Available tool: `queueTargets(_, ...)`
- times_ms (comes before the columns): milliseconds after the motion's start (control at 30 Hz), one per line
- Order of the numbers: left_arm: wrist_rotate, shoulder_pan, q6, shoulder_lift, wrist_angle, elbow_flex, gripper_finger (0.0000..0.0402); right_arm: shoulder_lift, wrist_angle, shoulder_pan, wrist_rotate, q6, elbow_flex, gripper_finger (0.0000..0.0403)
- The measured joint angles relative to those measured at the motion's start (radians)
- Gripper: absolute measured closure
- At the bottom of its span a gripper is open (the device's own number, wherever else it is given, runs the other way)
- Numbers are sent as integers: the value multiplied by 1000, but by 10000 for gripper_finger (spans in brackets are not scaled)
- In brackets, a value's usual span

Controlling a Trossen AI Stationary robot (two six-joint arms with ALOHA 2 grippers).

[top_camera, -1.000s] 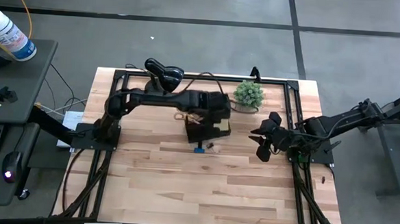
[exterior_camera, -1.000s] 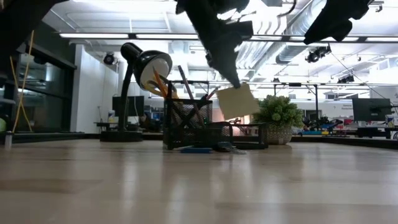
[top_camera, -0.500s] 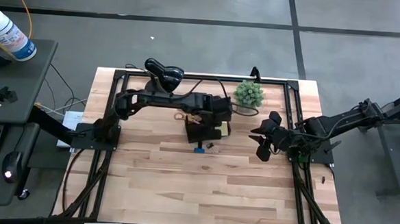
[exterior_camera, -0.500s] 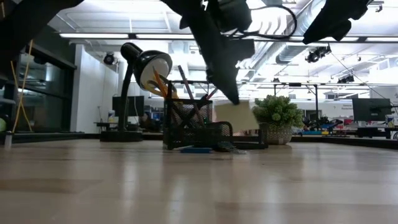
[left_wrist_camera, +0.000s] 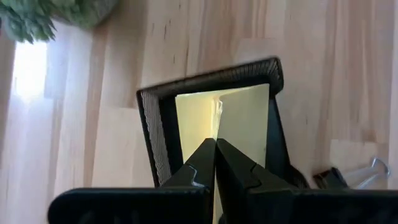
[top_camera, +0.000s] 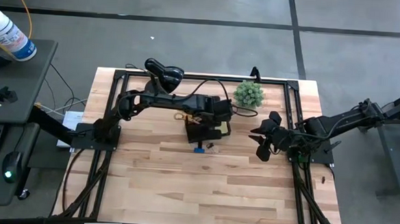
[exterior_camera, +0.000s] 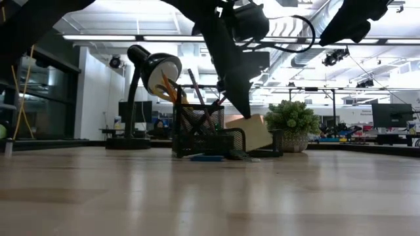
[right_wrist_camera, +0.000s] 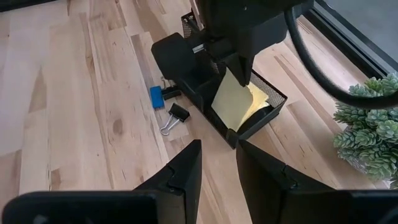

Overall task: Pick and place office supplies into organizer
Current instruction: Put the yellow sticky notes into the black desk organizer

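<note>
Right wrist view: left pincer [right_wrist_camera: 239, 73] seemingly pinching sticky-note pad [right_wrist_camera: 235, 99] inside organizer [right_wrist_camera: 260, 118].

The left arm [top_camera: 161, 100] reaches from its base at the bench's left side across to the middle, wrist pitched down, with the left tool [left_wrist_camera: 215, 163] pointing downward and its fingers [left_wrist_camera: 198, 167] pressed together, pinching a thin yellow sheet edge-on. The right arm [top_camera: 337, 121] sits folded at the bench's right edge, its forearm extending inward. The right tool [top_camera: 264, 139] hangs above the bench, clear of the left arm, fingers [right_wrist_camera: 181, 172] parted with a visible gap and nothing between them.
</note>
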Motion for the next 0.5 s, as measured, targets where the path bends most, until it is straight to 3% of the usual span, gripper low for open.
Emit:
queueTargets(300,23,0,0,0,16,0,395,0,0,0,0,-8,0,305)
queueTargets(500,23,0,1,0,22,0,362,0,0,0,0,-8,0,305)
